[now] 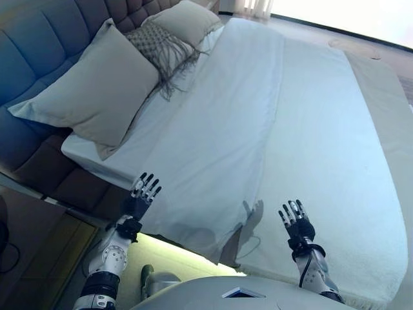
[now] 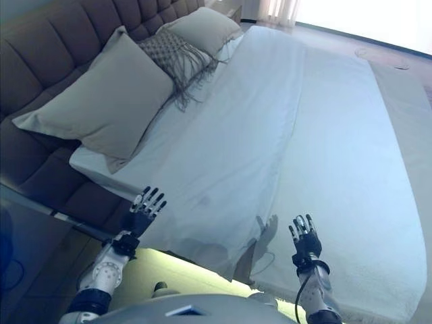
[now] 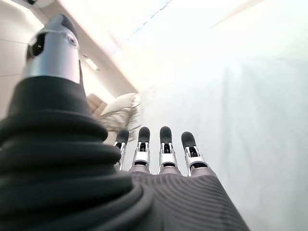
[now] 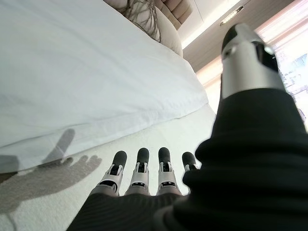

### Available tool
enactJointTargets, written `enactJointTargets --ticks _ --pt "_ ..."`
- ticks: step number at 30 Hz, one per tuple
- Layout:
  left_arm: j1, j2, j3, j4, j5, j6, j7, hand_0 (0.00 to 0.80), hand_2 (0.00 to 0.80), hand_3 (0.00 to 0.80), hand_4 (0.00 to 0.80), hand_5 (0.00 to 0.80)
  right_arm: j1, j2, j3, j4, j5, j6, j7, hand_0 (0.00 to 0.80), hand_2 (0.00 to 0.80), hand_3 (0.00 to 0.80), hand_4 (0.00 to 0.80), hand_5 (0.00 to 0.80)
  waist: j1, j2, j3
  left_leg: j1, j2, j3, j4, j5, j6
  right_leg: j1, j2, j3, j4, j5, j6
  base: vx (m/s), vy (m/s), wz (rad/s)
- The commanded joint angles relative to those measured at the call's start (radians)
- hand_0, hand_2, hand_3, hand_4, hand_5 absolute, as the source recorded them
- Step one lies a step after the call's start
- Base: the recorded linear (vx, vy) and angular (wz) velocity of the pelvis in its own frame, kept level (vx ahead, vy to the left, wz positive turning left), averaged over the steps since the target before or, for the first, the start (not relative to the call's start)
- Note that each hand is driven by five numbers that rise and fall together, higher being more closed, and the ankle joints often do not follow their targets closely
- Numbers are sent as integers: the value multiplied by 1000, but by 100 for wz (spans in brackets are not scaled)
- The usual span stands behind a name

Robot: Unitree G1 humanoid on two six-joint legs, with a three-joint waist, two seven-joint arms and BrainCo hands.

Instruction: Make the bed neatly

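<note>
The white duvet lies flat on the bed. Both hands, left hand and right hand, hover near its edge, fingers straight and spread, seemingly poised to grasp it.

You have open room over the near edge of the bed: the white sheet lies flat there with nothing on it. Far left, three pillows crowd against the headboard, blocking any reach into that corner.
</note>
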Motion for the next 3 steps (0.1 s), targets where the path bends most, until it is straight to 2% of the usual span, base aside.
enactJointTargets --ticks 1,3 --pt "-47 22 -1 -64 -6 -27 -10 0 0 0 0 0 -41 -22 -31 -84 -1 -73 -5 0 0 0 0 0 8 14 13 -33 4 8 57 3 93 -25 -40 -25 73 16 -19 -32 8 -1" --pt "-49 31 -8 -69 -9 -24 9 0 0 0 0 0 -48 -27 -20 -88 -1 -73 -14 0 0 0 0 0 10 15 14 -32 1 10 60 0 94 -23 -42 -27 70 18 -19 0 0 0"
